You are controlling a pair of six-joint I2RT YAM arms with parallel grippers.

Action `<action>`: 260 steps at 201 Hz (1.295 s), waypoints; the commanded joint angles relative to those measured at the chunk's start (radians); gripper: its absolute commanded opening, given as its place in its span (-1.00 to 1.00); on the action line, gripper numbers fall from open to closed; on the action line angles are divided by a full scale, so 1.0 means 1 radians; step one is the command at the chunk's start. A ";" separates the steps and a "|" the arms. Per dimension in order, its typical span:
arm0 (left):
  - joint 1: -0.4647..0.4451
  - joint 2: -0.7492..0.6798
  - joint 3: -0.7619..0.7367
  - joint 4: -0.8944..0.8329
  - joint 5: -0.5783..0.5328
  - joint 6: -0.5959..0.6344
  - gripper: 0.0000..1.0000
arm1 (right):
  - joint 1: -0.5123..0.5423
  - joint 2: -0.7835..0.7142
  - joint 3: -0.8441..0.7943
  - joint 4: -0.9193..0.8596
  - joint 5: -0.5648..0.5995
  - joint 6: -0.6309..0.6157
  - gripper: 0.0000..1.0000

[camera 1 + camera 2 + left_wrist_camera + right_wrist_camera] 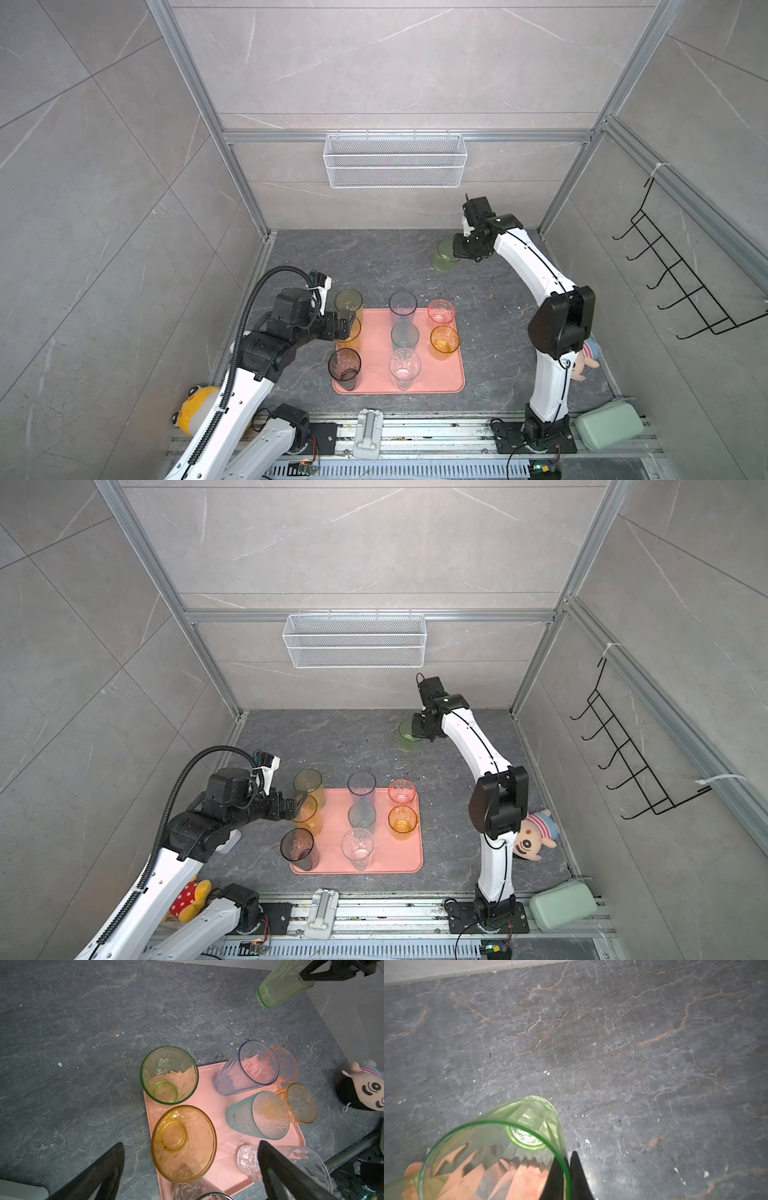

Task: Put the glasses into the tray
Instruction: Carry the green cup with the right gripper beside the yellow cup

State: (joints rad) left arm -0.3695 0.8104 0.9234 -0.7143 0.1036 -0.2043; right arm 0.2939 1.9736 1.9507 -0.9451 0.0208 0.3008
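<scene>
The salmon-pink tray (374, 376) (332, 856) lies at the front middle of the dark table. Several glasses stand upright on it, among them a yellow-green one (348, 302), an amber one (184, 1145), a smoky grey one (344, 365) and a teal one (404, 336). My left gripper (191, 1144) (344, 328) hangs open at the tray's left edge, its fingers wide either side of the amber glass and apart from it. Near the back right, my right gripper (566, 1165) (459, 253) is shut on the rim of a green glass (500, 1147) (444, 257), which hangs tilted.
A white wire basket (395, 160) hangs on the back wall and a black hook rack (685, 266) on the right wall. A plush toy (586, 358) lies behind the right arm, a yellow plush (195, 409) at the front left, a mint case (609, 424) at the front right.
</scene>
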 commanded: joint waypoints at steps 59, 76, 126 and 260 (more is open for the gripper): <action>0.002 -0.008 0.029 0.001 0.007 0.011 1.00 | 0.065 -0.304 -0.218 -0.070 -0.007 -0.022 -1.00; 0.003 -0.008 0.029 0.001 0.007 0.009 1.00 | 0.090 -0.353 -0.256 -0.092 0.004 -0.016 -1.00; 0.003 -0.003 0.030 0.001 0.007 0.009 1.00 | 0.186 -0.499 -0.362 -0.148 0.055 0.021 -1.00; 0.002 0.007 0.030 0.001 0.013 0.002 1.00 | 0.409 -0.821 -0.573 -0.277 0.183 0.146 -1.00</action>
State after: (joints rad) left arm -0.3695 0.8165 0.9234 -0.7181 0.1070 -0.2047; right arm 0.6754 1.2091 1.4204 -1.1740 0.1589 0.3916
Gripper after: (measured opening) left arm 0.997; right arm 0.074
